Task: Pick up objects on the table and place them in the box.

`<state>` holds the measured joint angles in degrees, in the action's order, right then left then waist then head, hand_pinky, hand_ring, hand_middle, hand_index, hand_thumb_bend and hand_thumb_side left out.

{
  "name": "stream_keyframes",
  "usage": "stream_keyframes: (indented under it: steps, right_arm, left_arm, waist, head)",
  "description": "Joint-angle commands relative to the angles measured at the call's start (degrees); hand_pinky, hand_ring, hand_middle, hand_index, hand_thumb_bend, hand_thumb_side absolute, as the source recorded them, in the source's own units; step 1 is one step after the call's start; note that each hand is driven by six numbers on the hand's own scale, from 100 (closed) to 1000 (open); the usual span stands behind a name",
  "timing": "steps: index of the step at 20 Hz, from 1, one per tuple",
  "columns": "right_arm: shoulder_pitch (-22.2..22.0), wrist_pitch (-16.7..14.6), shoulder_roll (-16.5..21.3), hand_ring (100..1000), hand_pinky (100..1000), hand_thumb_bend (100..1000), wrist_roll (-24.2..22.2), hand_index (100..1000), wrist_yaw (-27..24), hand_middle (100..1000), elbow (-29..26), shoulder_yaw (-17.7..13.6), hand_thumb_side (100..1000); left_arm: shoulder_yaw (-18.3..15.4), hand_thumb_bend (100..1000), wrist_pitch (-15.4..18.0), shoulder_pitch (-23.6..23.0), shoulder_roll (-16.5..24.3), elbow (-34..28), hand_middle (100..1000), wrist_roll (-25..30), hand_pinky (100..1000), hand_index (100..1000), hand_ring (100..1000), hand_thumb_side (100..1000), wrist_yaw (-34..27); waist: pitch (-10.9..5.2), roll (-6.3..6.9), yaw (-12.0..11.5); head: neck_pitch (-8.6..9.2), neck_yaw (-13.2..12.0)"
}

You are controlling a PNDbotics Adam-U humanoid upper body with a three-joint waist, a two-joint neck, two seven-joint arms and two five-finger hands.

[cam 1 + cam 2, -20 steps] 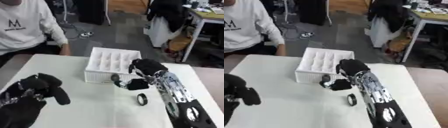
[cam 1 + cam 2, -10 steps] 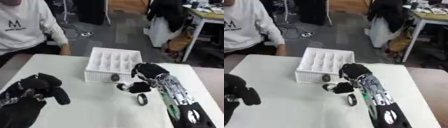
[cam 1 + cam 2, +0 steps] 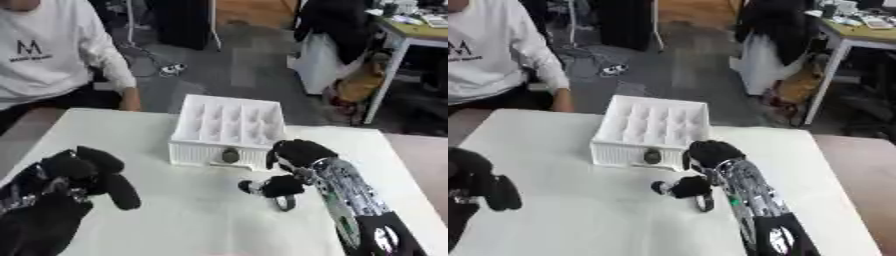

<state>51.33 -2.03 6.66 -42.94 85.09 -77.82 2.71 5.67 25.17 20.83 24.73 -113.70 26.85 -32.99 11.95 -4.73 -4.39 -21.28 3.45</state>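
My right hand (image 3: 297, 154) is low on the white table (image 3: 175, 215), just in front of the white plastic compartmented box (image 3: 229, 129). Fingers pointing left, thumb above a small dark ring-shaped object (image 3: 284, 202) standing on edge on the table. I'm not pinching it; can't tell if I'm touching it. Left hand (image 3: 83, 172) idle at lower left, fingers curled, holding nothing.

Risks as I see them: ring stands on edge, so a nudge could roll it away. Box wall is just beside my knuckles; lifting carelessly could bump or shove the box.
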Motion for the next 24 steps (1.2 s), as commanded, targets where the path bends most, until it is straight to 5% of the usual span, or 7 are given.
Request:
stream_keyframes:
  steps: [1,24]
  right_arm:
    - [0.62,0.13,0.77,493,233,586,-0.22,754,0.49,753,0.21,-0.73,1000]
    - [0.59,3.53,0.2,491,243,541,2.97,747,3.51,724,7.83,-3.77,1000]
  left_arm:
    - [-0.55,464,-0.03,0.52,1.19,-0.89,770,-0.18,600,847,581,687,0.17]
    - [-0.47,464,-0.26,0.47,1.05,-0.89,770,-0.02,599,847,580,689,0.27]
  waist:
    - [-0.93,0.28,-0.03]
    - [-0.71,0.29,-0.26]
  head:
    - [0.46,-0.36]
    - [1.04,-0.38]
